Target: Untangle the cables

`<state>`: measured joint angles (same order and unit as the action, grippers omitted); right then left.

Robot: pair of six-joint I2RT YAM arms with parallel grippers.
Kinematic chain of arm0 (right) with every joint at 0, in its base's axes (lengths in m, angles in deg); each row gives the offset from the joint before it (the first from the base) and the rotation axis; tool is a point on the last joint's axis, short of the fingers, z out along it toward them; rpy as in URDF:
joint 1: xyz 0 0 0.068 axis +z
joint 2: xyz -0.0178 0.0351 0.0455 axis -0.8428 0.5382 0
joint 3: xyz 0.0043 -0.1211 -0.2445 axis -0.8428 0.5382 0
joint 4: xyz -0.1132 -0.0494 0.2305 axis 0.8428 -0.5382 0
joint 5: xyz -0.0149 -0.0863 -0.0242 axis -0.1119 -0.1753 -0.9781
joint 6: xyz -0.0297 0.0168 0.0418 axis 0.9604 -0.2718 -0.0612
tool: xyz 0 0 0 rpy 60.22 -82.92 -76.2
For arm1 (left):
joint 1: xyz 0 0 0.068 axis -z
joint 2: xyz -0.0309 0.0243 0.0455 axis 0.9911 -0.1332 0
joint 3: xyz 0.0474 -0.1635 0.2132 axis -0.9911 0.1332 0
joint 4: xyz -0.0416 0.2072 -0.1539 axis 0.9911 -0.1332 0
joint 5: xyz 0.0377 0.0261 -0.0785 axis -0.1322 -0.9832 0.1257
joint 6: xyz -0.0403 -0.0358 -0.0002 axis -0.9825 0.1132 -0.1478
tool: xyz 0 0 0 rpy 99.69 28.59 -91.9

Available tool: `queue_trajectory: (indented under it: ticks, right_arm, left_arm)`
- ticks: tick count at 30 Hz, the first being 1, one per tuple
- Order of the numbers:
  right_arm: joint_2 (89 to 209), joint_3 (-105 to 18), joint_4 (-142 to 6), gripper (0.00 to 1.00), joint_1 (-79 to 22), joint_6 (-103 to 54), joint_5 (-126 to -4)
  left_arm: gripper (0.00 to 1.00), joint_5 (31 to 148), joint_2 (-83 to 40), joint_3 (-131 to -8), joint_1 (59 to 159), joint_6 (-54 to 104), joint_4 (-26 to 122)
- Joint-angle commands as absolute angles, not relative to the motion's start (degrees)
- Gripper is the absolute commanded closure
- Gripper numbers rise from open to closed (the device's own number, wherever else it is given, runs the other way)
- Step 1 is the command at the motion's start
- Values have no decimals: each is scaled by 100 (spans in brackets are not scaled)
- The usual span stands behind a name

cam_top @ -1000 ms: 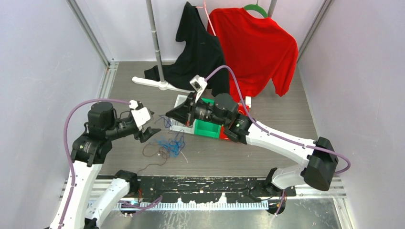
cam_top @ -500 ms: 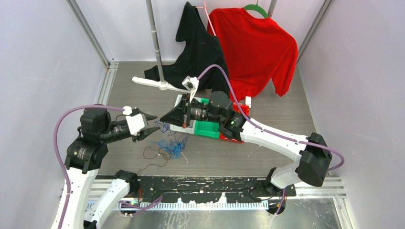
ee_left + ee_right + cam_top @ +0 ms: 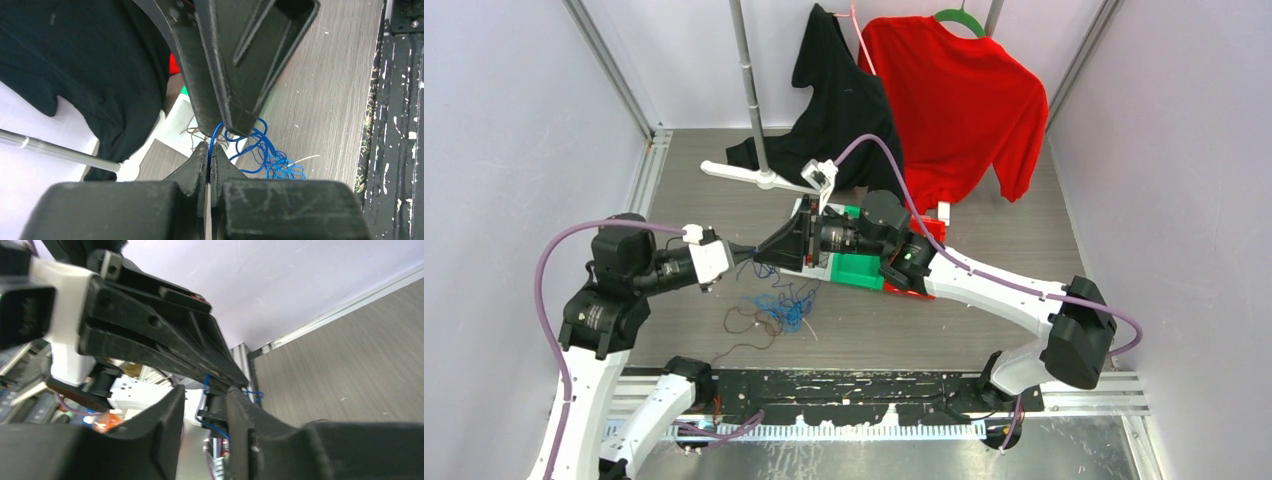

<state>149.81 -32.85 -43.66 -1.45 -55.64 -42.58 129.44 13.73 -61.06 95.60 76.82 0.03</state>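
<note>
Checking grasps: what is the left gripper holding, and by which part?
The left gripper pinches a thin blue cable by one strand above the tangle.

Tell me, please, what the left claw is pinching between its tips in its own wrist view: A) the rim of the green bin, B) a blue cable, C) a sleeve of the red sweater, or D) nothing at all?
B: the left claw is shut, and a strand of the blue cable comes up from between its tips.
</note>
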Motion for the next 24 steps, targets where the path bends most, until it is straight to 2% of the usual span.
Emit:
queue_trajectory:
  ticks: [1, 5, 11, 15, 24]
  right_arm:
    - [14545, -3026, -3740, 48, -300, -5486, -4727]
    - [14301, -2605, -3628, 37, -387, -4892, -5241]
    - [14603, -2432, -2828, 26, -238, -4805, -4862]
    - [14813, -2657, -2825, 25, 61, -4483, -4821]
    - [15449, -2502, -1817, 33, 347, -5136, -4815]
  left_arm:
    - [100, 13047, 1441, -6766, 9535, 7374, 393]
    - [100, 13072, 1312, -7500, 9529, 6776, 418]
    - [100, 13202, 1178, -8146, 9533, 6141, 433]
    - [100, 13133, 1138, -8347, 9532, 6052, 471]
    - [100, 12804, 900, -8806, 9534, 6031, 920]
